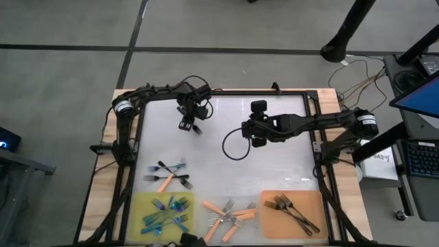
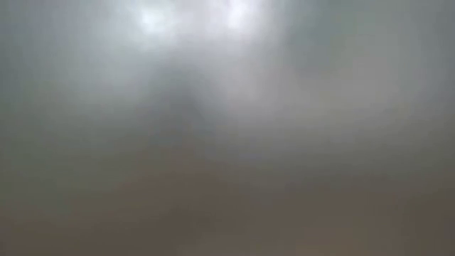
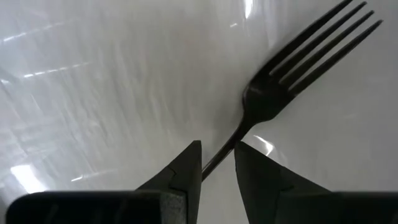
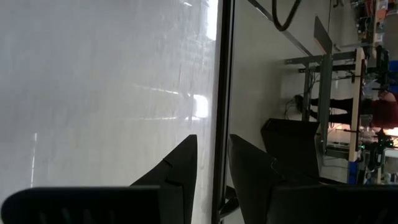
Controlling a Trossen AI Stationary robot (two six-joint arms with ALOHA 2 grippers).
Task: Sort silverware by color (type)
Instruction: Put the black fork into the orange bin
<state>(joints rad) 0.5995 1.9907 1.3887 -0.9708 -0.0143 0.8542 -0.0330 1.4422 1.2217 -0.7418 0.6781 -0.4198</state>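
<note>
Grey floor (image 1: 62, 68) with dark seams, desk with keyboard (image 1: 420, 159), black stand base (image 1: 337, 51)

White-topped, wood-edged table (image 1: 274, 171) bearing a yellow mat (image 1: 140, 206) heaped with iridescent blue-teal forks (image 1: 164, 213), an orange mat (image 1: 271, 223) with dark grey-black forks (image 1: 291, 209), orange-handled forks (image 1: 226, 216) lying between them, and a mixed fork cluster (image 1: 167, 175) above the yellow mat.

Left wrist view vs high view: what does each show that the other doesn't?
Only the left wrist view: the left tool part open around the handle of a dark fork, tines pointing away.

Only the high view: the yellow mat with blue-teal forks, the orange mat with dark forks, orange-handled forks between them, an unsorted cluster, and the right tool mid-table.

Both: the white table surface and the left tool.
</note>
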